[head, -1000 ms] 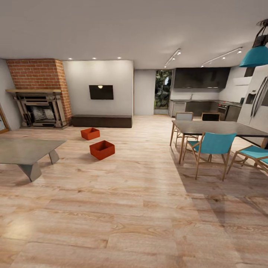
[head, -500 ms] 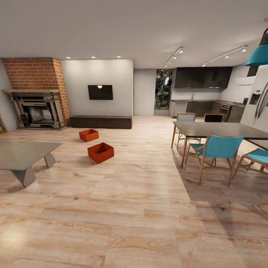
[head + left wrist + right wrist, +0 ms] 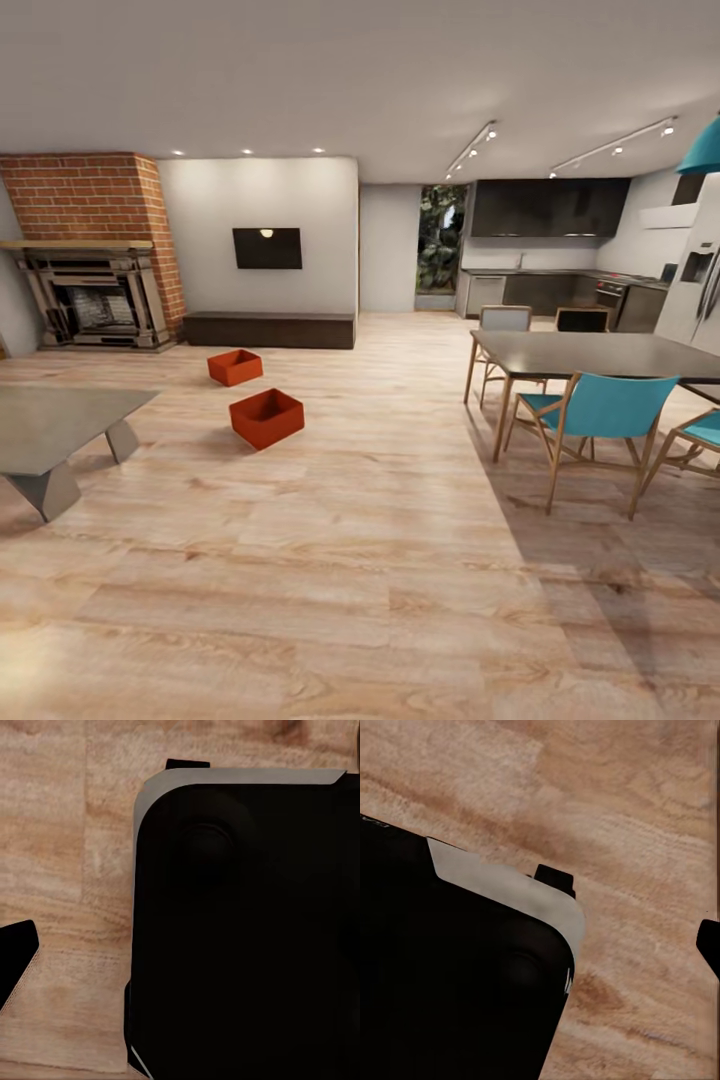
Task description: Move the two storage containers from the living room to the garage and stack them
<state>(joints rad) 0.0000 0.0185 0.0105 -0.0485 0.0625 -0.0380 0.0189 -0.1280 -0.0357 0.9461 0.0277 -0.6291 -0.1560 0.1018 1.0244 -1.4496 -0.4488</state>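
A living room with a light wood plank floor (image 3: 380, 560) opens onto a dark kitchen at the far right. Two orange-red storage containers (image 3: 266, 417) sit apart on the planks, the farther one (image 3: 235, 366) nearer a long dark low cabinet (image 3: 270, 329) beneath a black wall TV (image 3: 267, 248). A red-brick fireplace (image 3: 90, 250) stands at the far left, a grey low table (image 3: 55, 425) before it. A dining table (image 3: 600, 355) with teal chairs (image 3: 600, 410) stands at right. Wrist views show dark robot bodywork over planks; whether either gripper is open or closed cannot be told.
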